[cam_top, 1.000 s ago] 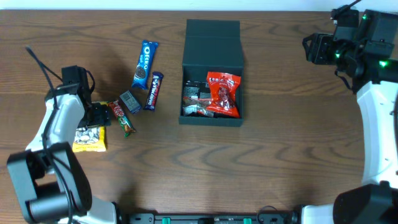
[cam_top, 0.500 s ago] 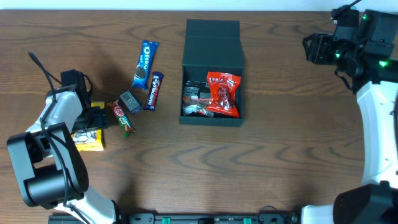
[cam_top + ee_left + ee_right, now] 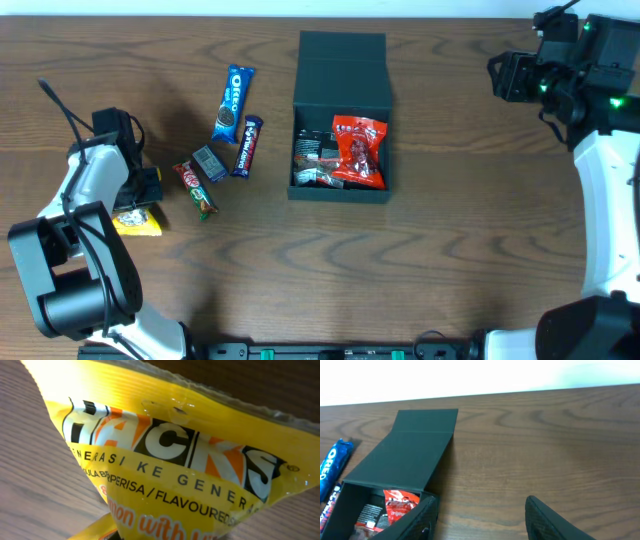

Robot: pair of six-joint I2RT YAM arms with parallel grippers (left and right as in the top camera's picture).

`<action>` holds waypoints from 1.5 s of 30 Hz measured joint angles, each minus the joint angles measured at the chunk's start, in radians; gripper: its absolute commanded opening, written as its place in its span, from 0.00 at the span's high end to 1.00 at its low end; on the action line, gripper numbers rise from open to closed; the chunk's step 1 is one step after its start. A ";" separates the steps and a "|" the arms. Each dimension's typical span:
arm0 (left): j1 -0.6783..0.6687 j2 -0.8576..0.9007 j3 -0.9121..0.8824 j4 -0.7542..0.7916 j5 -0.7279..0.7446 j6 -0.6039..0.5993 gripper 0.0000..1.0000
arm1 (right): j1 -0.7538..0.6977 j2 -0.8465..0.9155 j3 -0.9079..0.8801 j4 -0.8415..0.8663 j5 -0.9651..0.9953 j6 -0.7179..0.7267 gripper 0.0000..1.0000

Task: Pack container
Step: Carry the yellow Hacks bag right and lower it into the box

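— What's the surface like?
— A dark brown wood-grain table (image 3: pixel 450 250). The right wrist view shows a plain white wall (image 3: pixel 470 375) behind its far edge.

— Where's the container (image 3: pixel 338 194)?
— Centre of the table, toward the far side, with its lid (image 3: pixel 342 60) laid flat behind it. A red packet (image 3: pixel 359 150) lies inside on the right, with darker packets to its left.

— And the left gripper (image 3: pixel 140 200)?
— It's far left, closed on the yellow packet (image 3: pixel 138 224). From overhead, the arm hides most of the packet. The left wrist view shows only the packet, its black and orange print filling the frame, with wood grain behind it. The fingers are out of sight there.

— And the right gripper (image 3: pixel 481 510)?
— It's at the far right, well apart from the container. Its own camera shows both fingers spread with nothing but table between them. From overhead I can't tell how far apart they are.

— Anything else?
— Left of the container lie an Oreo pack (image 3: pixel 233 103), a purple bar (image 3: pixel 246 145), a grey packet (image 3: pixel 209 163) and a red bar (image 3: pixel 195 188).
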 measured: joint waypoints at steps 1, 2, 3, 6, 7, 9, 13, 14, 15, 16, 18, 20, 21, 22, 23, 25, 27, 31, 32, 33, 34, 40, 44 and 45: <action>0.000 0.000 0.008 -0.014 0.000 0.000 0.94 | 0.000 0.000 0.000 0.001 0.000 0.000 0.44; 0.001 0.000 0.018 -0.029 0.001 -0.001 0.94 | 0.000 0.000 0.000 0.002 0.000 0.000 0.43; 0.002 0.001 0.028 -0.046 0.004 -0.004 0.94 | 0.000 0.000 0.000 0.003 0.000 0.000 0.43; 0.002 0.002 0.082 -0.126 0.012 -0.031 0.94 | 0.000 0.000 0.000 0.010 0.000 0.000 0.44; 0.002 0.002 0.112 -0.149 0.011 -0.047 0.94 | 0.000 0.000 0.000 0.011 0.000 0.000 0.43; 0.002 0.001 0.173 -0.188 0.010 -0.077 0.94 | 0.000 0.000 0.000 0.014 0.000 0.000 0.43; -0.013 -0.062 0.316 -0.256 0.010 -0.165 0.94 | 0.000 0.000 0.000 0.021 0.000 0.000 0.42; -0.027 -0.089 0.341 -0.264 0.006 -0.185 0.94 | -0.001 0.000 0.000 0.025 0.000 0.003 0.43; -0.050 -0.116 0.363 -0.266 0.003 -0.205 0.94 | -0.003 0.000 0.000 0.032 0.000 0.008 0.43; -0.079 -0.140 0.380 -0.265 0.003 -0.219 0.94 | -0.006 0.000 0.000 0.034 -0.001 0.012 0.42; -0.158 -0.187 0.406 -0.261 -0.004 -0.264 0.94 | -0.029 0.000 0.000 0.037 -0.003 0.031 0.43; -0.290 -0.196 0.412 -0.253 -0.005 -0.307 0.94 | -0.060 0.000 0.000 0.038 -0.004 0.039 0.43; -0.336 -0.194 0.412 -0.246 -0.003 -0.326 0.94 | -0.078 0.000 0.000 0.038 -0.004 0.042 0.42; -0.392 -0.185 0.412 -0.236 -0.002 -0.349 0.94 | -0.093 0.000 0.000 0.039 -0.003 0.043 0.42; -0.443 -0.172 0.412 -0.222 -0.001 -0.371 0.94 | -0.110 0.000 0.000 0.038 -0.002 0.046 0.42; -0.530 -0.142 0.412 -0.196 0.007 -0.414 0.94 | -0.138 0.000 0.000 0.039 -0.002 0.050 0.41; -0.598 -0.101 0.412 -0.166 0.017 -0.446 0.94 | -0.154 0.000 0.000 0.038 -0.001 0.053 0.41; -0.711 -0.011 0.412 -0.093 0.022 -0.484 0.94 | -0.166 0.000 0.000 0.038 -0.001 0.053 0.41; -0.734 0.007 0.412 -0.081 0.022 -0.491 0.94 | -0.167 0.000 0.000 0.038 -0.001 0.053 0.41; -0.761 0.028 0.412 -0.069 0.022 -0.499 0.94 | -0.167 0.000 0.000 0.036 -0.001 0.053 0.41; -0.783 0.044 0.414 -0.068 0.023 -0.503 0.94 | -0.167 0.000 0.000 0.036 -0.001 0.053 0.41; -0.835 0.120 0.517 -0.104 0.003 -0.531 0.94 | -0.167 0.000 0.000 0.031 -0.001 0.053 0.41; -0.847 0.169 0.614 -0.183 0.003 -0.556 0.94 | -0.167 0.000 0.000 0.021 -0.001 0.053 0.41; -0.853 0.182 0.632 -0.204 0.004 -0.566 0.94 | -0.167 0.000 0.000 0.016 -0.001 0.053 0.41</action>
